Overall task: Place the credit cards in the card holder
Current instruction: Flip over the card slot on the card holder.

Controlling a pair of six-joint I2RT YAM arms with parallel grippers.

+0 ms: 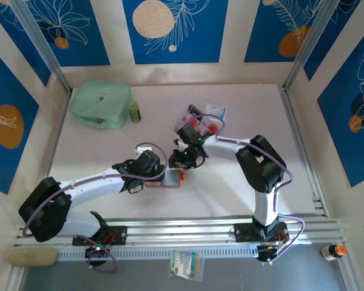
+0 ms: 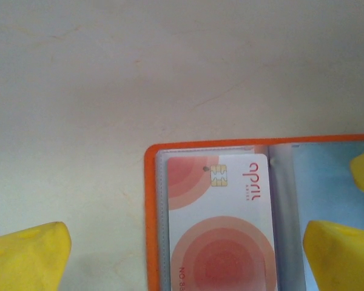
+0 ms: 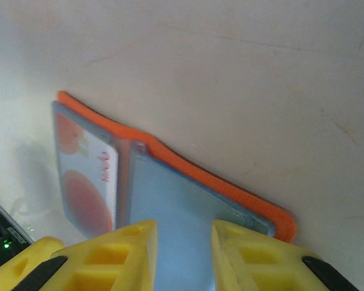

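The orange card holder (image 2: 150,212) lies open on the table (image 1: 249,115), between the two arms in the top view (image 1: 172,180). A pale credit card (image 2: 221,230) with red round marks and a chip sits in its left clear page. My left gripper (image 2: 185,260) is open, with its yellow fingers (image 2: 27,257) straddling that page and card. My right gripper (image 3: 182,257) is closing on the holder's blue right page (image 3: 182,206), nothing held. More credit cards (image 1: 200,123) stand in a small rack behind the right gripper (image 1: 183,165).
A mint-green zip pouch (image 1: 101,104) and a small green bottle (image 1: 134,111) sit at the back left. A printed packet (image 1: 217,112) lies behind the card rack. Below the rail are a packet (image 1: 185,265), an orange bottle (image 1: 333,250) and a beige pad (image 1: 33,256).
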